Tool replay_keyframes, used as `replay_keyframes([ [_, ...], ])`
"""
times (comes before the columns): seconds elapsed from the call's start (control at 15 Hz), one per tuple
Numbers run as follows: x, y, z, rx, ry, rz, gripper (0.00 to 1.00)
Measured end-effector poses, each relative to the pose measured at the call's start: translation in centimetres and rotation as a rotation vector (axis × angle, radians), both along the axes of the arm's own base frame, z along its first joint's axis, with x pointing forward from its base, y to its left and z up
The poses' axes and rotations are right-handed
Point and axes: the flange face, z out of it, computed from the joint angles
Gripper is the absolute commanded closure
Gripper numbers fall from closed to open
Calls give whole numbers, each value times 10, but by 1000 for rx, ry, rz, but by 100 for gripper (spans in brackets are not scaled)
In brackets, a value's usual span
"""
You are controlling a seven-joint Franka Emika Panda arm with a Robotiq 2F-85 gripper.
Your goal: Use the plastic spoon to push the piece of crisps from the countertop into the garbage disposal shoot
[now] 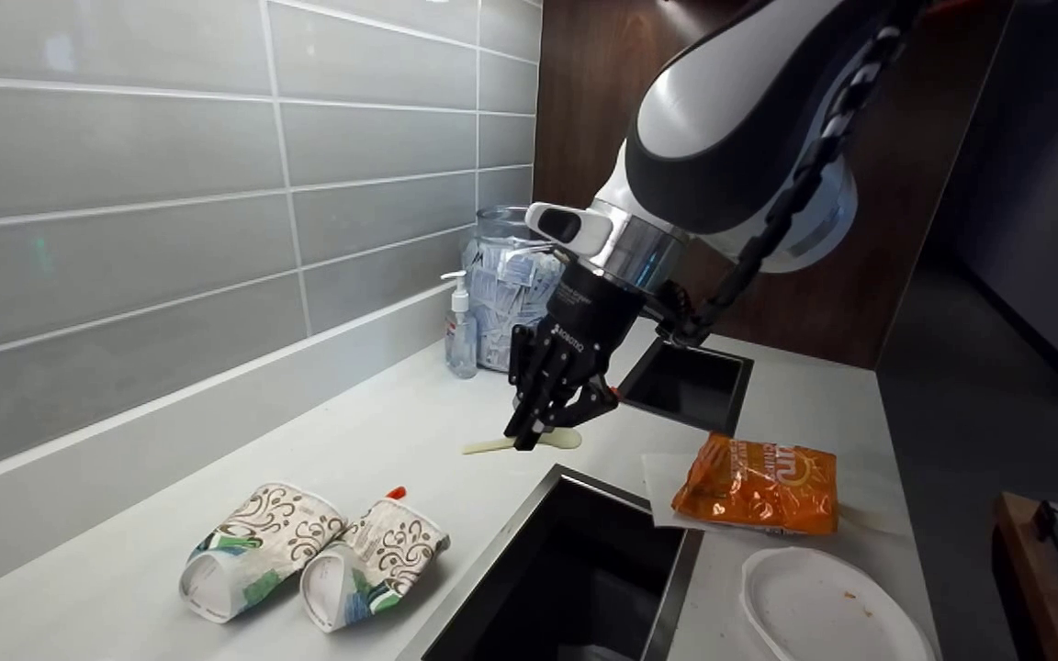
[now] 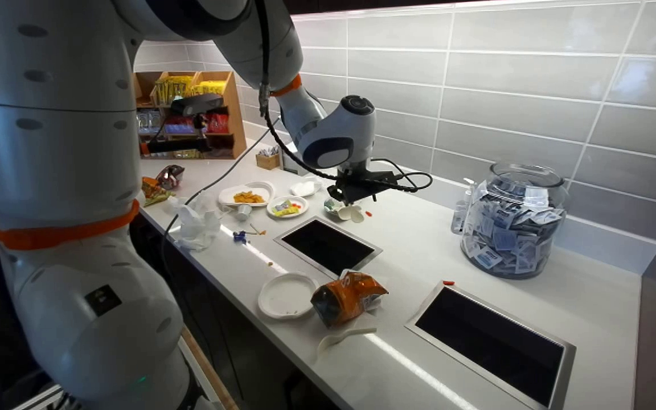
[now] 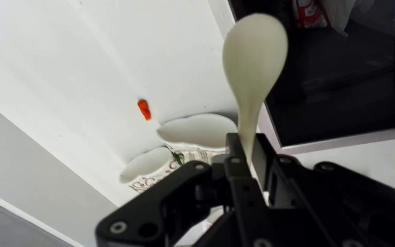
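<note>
Grey tiled wall (image 1: 116,147): runs along the back of the tabletop (image 1: 354,422), crossed by pale grout lines, and meets a brown panel (image 1: 598,101) in an exterior view.
Tabletop: long, smooth, pale grey-white, streaked with reflected light in an exterior view.
Wooden rack (image 2: 237,119): stands at the far end in an exterior view, stocked with yellow and red packets (image 2: 211,87).
Openings (image 2: 328,245): two, dark, rectangular, metal-framed, set apart in the tabletop in both exterior views.
Glass jar (image 2: 541,188): stands near the wall, packed with sachets, just beside a pump bottle (image 1: 461,335).
Orange bag (image 1: 759,487): lies near a white plate (image 1: 809,606).
Paper cups (image 1: 263,546): two, squashed, lying on their sides near an opening.
Fingers (image 3: 237,171): clamped on the handle of the plastic spoon (image 3: 252,82), above the tabletop.
Plastic spoon: shows on both sides of the fingers in an exterior view; overlaps an opening's frame with its bowl in the wrist view.
Orange-red piece (image 3: 144,109): lies on the tabletop near the mouths of the paper cups, apart from spoon and fingers.
</note>
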Motion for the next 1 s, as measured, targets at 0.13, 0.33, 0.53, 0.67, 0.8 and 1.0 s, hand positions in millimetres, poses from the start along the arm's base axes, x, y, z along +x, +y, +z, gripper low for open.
replay_keyframes([
  [0.13, 6, -19, -1, -27, 15, -88, 97],
  [0.33, 14, -46, -3, -70, 46, -225, 97],
  [0.53, 20, -67, -3, -99, 71, -354, 97],
  [0.67, 23, -76, -5, -105, 93, -427, 97],
  [0.8, 26, -83, -6, -104, 119, -488, 97],
  [1.0, 29, -93, -9, -100, 143, -562, 97],
])
